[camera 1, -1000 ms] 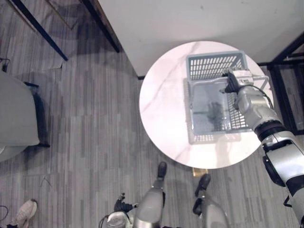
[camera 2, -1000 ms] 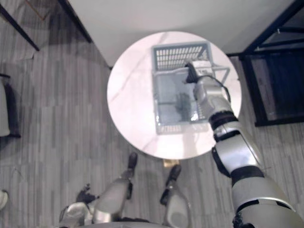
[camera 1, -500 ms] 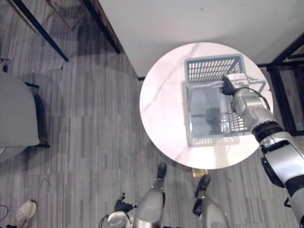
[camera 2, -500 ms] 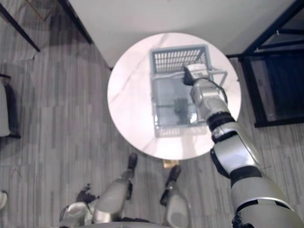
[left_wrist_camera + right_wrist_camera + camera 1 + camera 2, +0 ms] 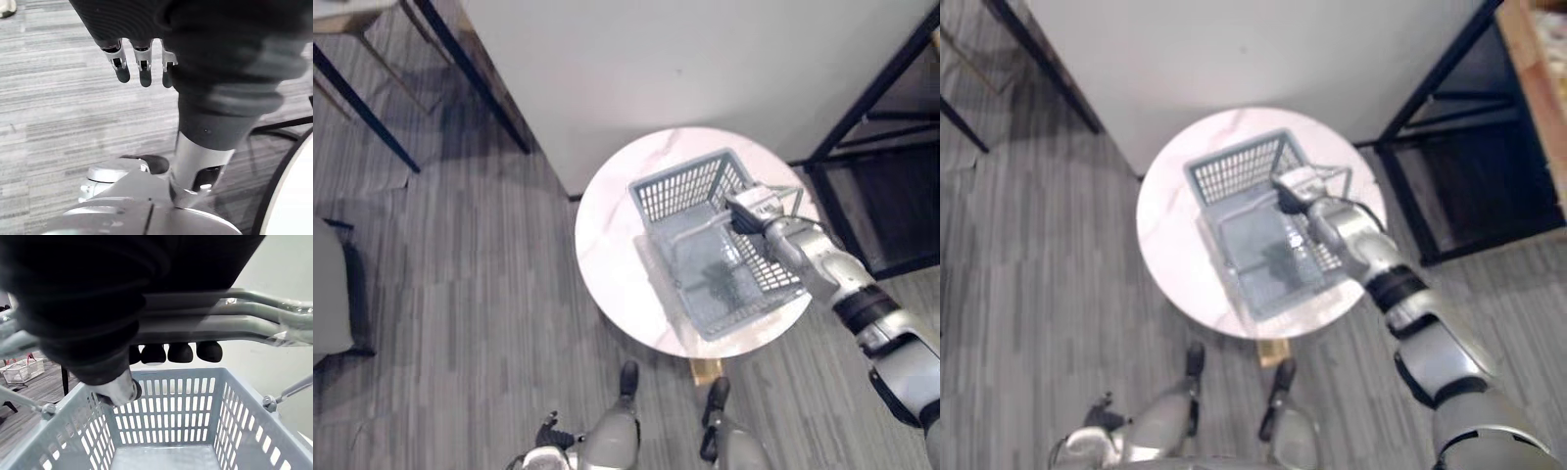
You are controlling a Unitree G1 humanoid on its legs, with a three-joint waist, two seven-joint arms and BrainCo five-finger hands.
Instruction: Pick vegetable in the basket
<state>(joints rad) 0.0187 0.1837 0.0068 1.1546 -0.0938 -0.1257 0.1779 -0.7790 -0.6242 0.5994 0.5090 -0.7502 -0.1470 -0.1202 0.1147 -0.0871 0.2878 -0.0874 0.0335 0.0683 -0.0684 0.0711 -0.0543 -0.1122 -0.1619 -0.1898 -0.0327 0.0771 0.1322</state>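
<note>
A grey plastic basket (image 5: 685, 191) with slotted walls hangs askew from my right hand just above the round white marble table (image 5: 607, 245). Its inside shows a bare grey floor (image 5: 161, 460). My right hand (image 5: 751, 209) is over the basket's right side. In the right wrist view its fingertips (image 5: 181, 352) curl round the basket's metal handle (image 5: 205, 323), so it is shut on that handle. My left hand (image 5: 142, 63) hangs low over the grey floor with relaxed fingers and nothing in it.
A white wall panel (image 5: 656, 59) rises just behind the table. A black metal rack (image 5: 871, 147) stands to the right. Dark furniture legs (image 5: 362, 108) cross the wood-look floor at upper left. A small white basket (image 5: 22, 369) sits far off.
The whole view has shifted, so the camera moved. The basket has been lifted off the table and has turned, one corner now toward the wall, with my right hand still on its handle.
</note>
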